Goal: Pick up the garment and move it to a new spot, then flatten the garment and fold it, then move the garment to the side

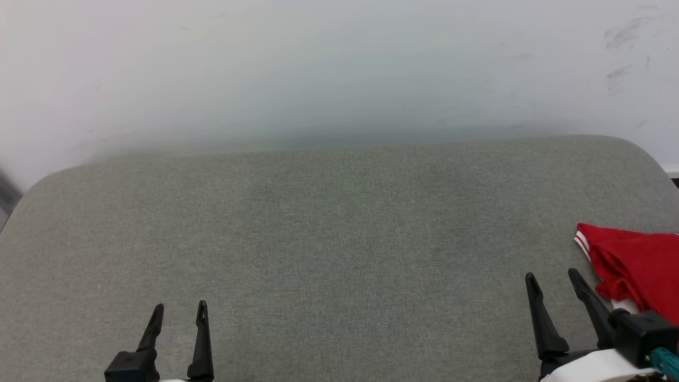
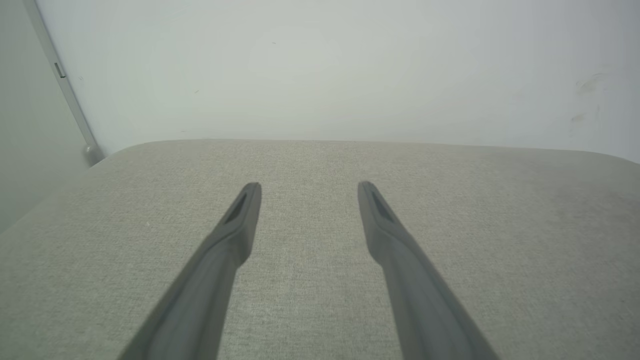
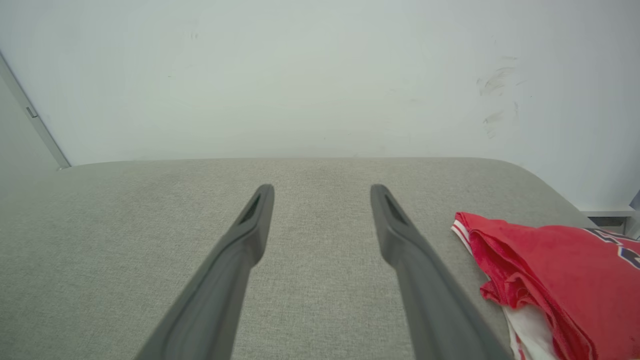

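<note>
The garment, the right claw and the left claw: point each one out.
garment (image 3: 565,265), right wrist view, on its red fabric.
right claw (image 1: 553,276), head view, midway between its fingertips.
left claw (image 1: 180,305), head view, midway between its fingertips.

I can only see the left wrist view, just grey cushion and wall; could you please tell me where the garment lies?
Observer: The garment lies bunched at the right edge of the cushion, beside the right gripper.
Operator: Is that gripper holding it?
Observer: No, it is open and empty, fingertips over bare cushion.
Operator: Is it flat?
Observer: No, crumpled, red folds over a white part.
</note>
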